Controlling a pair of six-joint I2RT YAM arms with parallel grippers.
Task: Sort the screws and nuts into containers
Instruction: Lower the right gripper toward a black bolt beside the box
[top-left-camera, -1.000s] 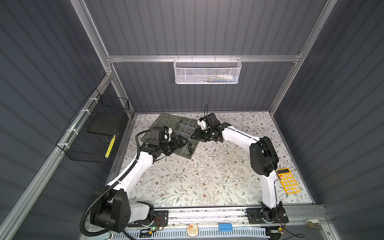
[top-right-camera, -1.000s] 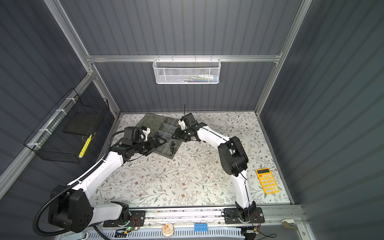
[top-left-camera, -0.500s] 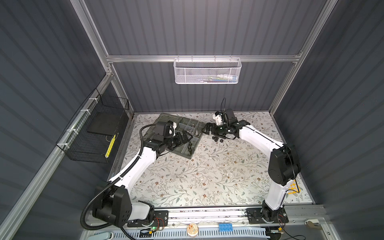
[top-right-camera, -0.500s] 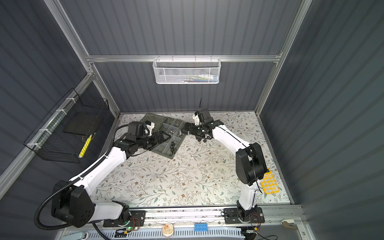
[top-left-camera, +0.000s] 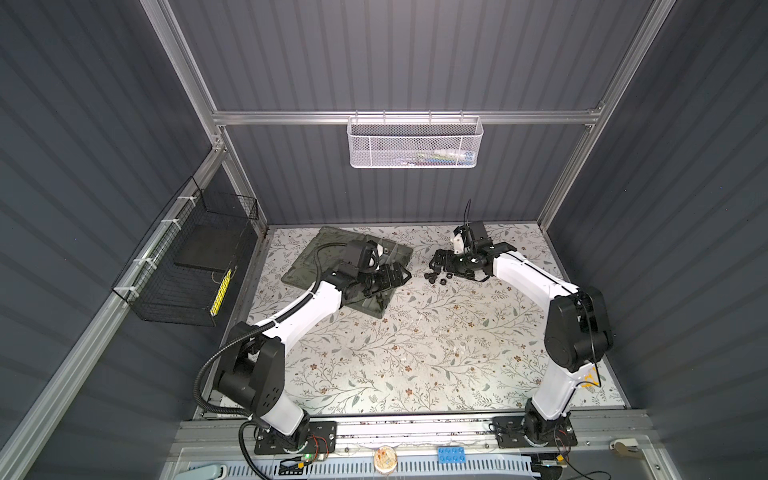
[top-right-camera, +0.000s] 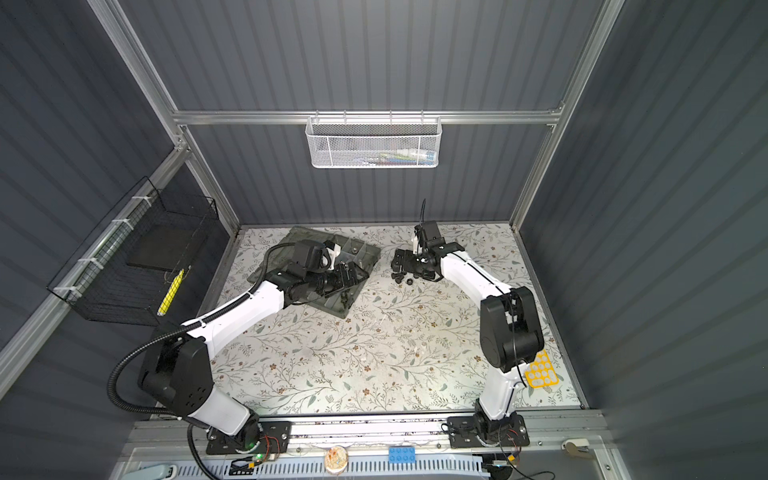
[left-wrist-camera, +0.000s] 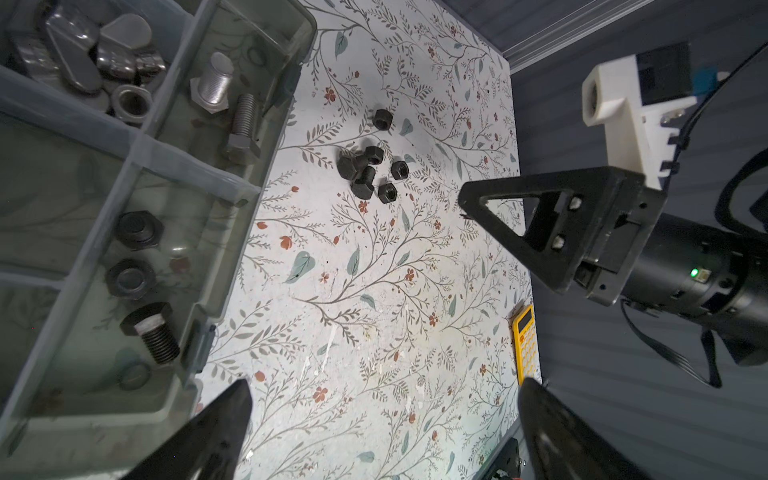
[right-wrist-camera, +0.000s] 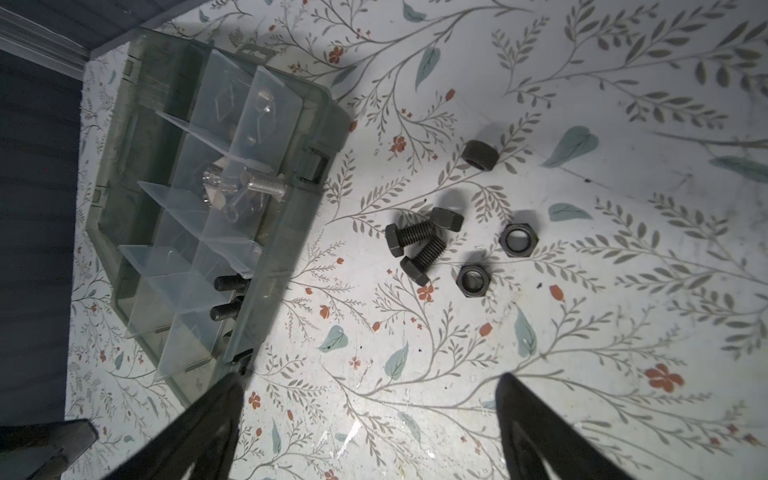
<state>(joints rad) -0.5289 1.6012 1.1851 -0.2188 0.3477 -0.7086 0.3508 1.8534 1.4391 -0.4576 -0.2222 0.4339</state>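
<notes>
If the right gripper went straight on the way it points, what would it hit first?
The right gripper would likely meet the loose black screws on the table, nuts beside them; depth is unclear, so bare table might come first.

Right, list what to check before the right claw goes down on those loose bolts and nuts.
1. Right claw open and empty: ok.
2. Loose nuts far enough apart for a single pick: ok, three lie separate.
3. Black bolts separate: not ok, two lie crossed, with a fourth nut touching them.
4. Left claw clear of them: ok, open and near the box.
5. Box open, compartments reachable: ok.
6. Compartment with a sorted bolt has room: ok.
</notes>
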